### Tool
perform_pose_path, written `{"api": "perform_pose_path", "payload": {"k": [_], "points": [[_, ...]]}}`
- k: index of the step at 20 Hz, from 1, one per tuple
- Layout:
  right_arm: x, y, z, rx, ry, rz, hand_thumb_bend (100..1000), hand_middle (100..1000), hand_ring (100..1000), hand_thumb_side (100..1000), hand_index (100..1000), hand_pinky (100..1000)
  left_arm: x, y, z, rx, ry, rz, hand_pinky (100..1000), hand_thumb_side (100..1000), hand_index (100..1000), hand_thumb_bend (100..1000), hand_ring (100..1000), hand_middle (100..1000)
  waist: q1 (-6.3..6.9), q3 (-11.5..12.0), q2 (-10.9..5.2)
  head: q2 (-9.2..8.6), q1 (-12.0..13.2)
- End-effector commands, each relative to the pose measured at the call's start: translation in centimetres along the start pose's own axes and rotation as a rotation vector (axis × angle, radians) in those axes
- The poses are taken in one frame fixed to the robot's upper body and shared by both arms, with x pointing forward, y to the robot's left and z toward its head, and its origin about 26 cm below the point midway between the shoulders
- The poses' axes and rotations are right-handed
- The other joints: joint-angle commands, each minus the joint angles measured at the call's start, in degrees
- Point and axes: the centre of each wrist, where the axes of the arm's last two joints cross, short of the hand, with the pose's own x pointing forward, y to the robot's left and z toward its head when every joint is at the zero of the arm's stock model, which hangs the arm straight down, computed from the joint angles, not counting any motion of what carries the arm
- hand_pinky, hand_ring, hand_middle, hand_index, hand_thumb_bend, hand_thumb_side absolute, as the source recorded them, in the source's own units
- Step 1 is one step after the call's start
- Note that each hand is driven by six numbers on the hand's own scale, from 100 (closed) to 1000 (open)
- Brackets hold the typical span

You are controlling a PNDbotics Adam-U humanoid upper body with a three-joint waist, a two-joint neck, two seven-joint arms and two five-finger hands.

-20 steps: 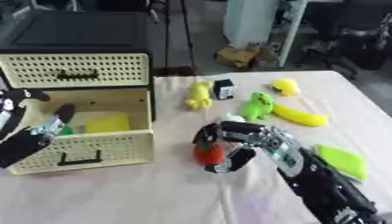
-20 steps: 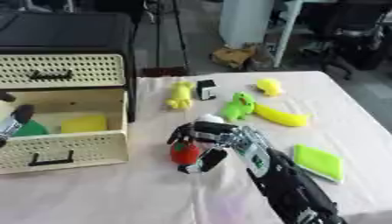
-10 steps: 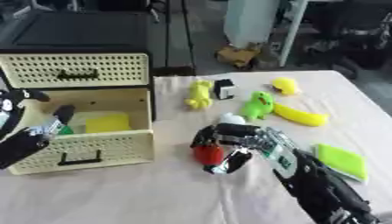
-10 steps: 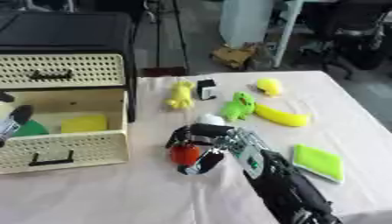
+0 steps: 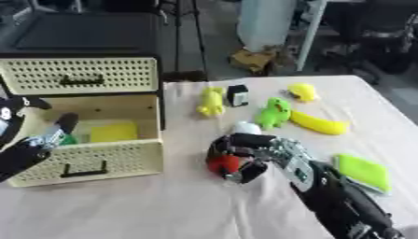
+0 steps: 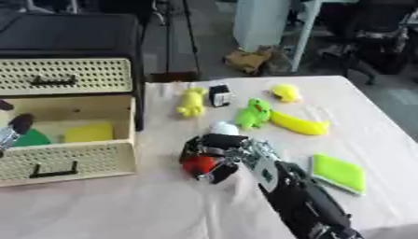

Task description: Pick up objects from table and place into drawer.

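Left eye view: I see my right hand near the middle of the bench, its fingers curled around a red object. The red object is round as far as I can tell, so no long axis or heading can be read from it; it sits at bench level inside the grasp, and I cannot tell whether it is lifted clear. A small white object lies just behind the hand.

My left hand shows at the lower left edge, in front of the open lower drawer of the cream perforated cabinet. I cannot tell how its fingers are set. The upper drawer is closed. Inside the open drawer lie a flat yellow item and something green to its left.

Remaining objects on the far part of the bench:
- yellow toy, long axis running away from me;
- small black box, just right of the yellow toy;
- green toy, long axis tilted, upper end pointing away and to the right;
- banana, long axis diagonal, lower end to the right;
- small yellow lump, beyond the banana.

A flat lime-green pad lies at the right, beside my right forearm.
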Motion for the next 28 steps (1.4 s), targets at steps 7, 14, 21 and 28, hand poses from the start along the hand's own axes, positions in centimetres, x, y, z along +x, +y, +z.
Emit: {"api": "perform_pose_path", "payload": {"k": [7, 14, 21, 28], "points": [[-0.3, -2.4, 0.8, -0.139, 0.0, 0.1, 100, 591, 332, 100, 625, 100, 0.2, 1.0, -0.2, 0.03, -0.007, -0.011, 100, 1000, 724, 528, 100, 100, 0.07, 0.0, -0.7, -0.49, -0.1], [0.4, -5.4, 1.4, -0.249, -0.012, 0.16, 100, 586, 317, 100, 615, 100, 0.1, 1.0, -0.2, 0.031, -0.003, -0.013, 100, 1000, 724, 524, 100, 100, -0.16, -0.1, -0.92, -0.37, 0.0], [0.8, -7.8, 1.9, -0.303, -0.008, 0.188, 100, 586, 313, 100, 618, 100, 0.0, 1.1, -0.1, 0.033, 0.0, -0.016, 100, 1000, 724, 524, 100, 100, -0.34, -0.2, -1.15, -0.31, 0.2], [1.8, -13.3, 2.3, -0.401, -0.006, 0.282, 100, 591, 307, 100, 626, 100, 0.1, 1.3, -0.1, 0.048, 0.0, -0.009, 100, 1000, 723, 538, 100, 100, -0.47, 0.1, -1.95, -0.22, 0.1]]}}
